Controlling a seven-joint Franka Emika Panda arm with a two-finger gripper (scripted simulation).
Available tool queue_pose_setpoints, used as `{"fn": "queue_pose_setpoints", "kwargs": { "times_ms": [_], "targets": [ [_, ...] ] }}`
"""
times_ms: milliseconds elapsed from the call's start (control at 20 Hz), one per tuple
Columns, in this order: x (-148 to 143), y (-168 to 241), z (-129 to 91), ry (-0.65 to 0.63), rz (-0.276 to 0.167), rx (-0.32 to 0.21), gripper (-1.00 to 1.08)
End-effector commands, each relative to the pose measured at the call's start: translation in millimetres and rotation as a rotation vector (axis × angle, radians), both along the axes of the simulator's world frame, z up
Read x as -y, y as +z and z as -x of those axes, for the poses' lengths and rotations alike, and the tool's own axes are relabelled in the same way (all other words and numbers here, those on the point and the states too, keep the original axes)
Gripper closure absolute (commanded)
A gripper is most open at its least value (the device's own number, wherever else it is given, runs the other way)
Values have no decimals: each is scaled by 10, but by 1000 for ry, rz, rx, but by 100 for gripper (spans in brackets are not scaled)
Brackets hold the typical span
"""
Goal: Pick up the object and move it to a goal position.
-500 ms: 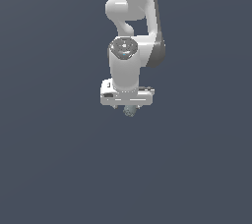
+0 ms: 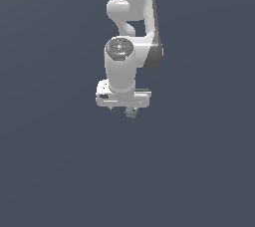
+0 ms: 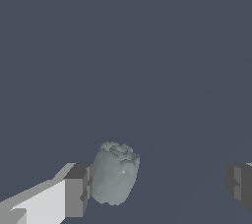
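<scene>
The object (image 3: 114, 173) is a small pale grey-teal lump with a bumpy top. In the wrist view it sits right beside one dark finger pad (image 3: 78, 190), with a wide gap to the other finger (image 3: 240, 184). My gripper (image 3: 157, 188) is open, its jaws far apart around the object. In the exterior view the white hand hides most of the gripper (image 2: 127, 109), and only a bit of the object (image 2: 131, 113) peeks out below it.
The white arm (image 2: 132, 17) rises above the hand in the exterior view. A plain dark grey-blue surface (image 2: 60, 161) fills the rest of both views.
The hand has shifted slightly to the exterior view's left. The object stays under it.
</scene>
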State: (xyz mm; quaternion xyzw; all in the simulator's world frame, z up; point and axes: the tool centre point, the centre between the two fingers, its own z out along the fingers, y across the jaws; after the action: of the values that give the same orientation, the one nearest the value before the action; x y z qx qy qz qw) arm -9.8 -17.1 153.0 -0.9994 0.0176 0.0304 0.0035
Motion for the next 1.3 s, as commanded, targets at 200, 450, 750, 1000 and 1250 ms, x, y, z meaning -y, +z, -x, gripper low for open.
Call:
{"fn": "queue_pose_setpoints", "kwargs": {
  "times_ms": [200, 450, 750, 1000, 1250],
  "targets": [
    [17, -7, 8, -7, 3, -1, -92],
    [-27, -67, 59, -40, 6, 5, -92],
    [-132, -202, 187, -118, 10, 17, -92],
    [-247, -357, 358, -214, 15, 33, -92],
    [-334, -478, 515, -296, 17, 46, -92]
  ]
}}
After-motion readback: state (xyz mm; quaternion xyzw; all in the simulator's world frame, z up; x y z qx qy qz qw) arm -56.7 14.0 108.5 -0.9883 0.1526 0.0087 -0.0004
